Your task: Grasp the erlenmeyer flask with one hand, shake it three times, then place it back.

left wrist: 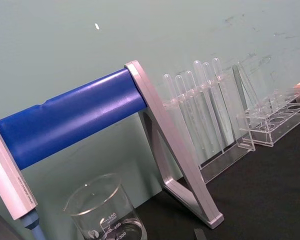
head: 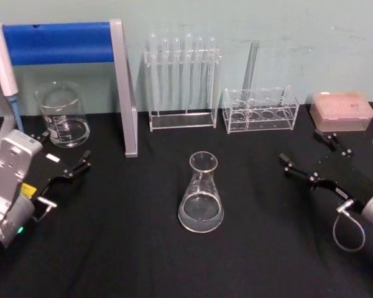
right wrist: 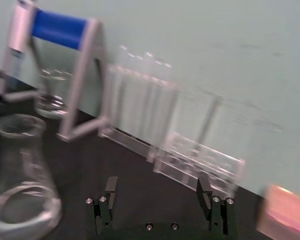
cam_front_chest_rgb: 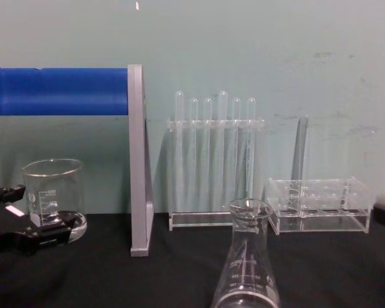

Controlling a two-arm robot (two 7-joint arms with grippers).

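Left edge: left gripper (head: 82, 162) rests low over the black table (head: 143, 267), fingers parted with nothing between them. It sits near the beaker (head: 63, 115), on the robot's side of it, and does not touch it. The beaker stands upright under the blue bar of the pipette stand (head: 62, 42). A pipette (head: 3, 62) hangs at the stand's left end, and the stand's silver leg comes down just right of the beaker.

Centre back: tall test tube rack (head: 183, 81) stands against the wall, its tubes upright in a row.

Centre front: erlenmeyer flask (head: 201, 194) stands upright on its wide base on the table, mouth up. It is forward of the test tube rack and well apart from both grippers. Nothing touches it. In the chest view it shows low in the middle, with white graduation marks visible on the glass.

Right of centre, back: low clear rack (head: 260, 110) holds one tall tube (head: 252, 62) upright. A pink tip box (head: 342, 112) sits beside it at the far right.

Right edge: right gripper (head: 308, 152) is well above the table with its fingers spread wide and holding nothing. Its tips angle toward the back left. The flask lies off to its left, outside the gap between the fingers. The right wrist view confirms this, with both fingers well separated and the flask to one side of them.
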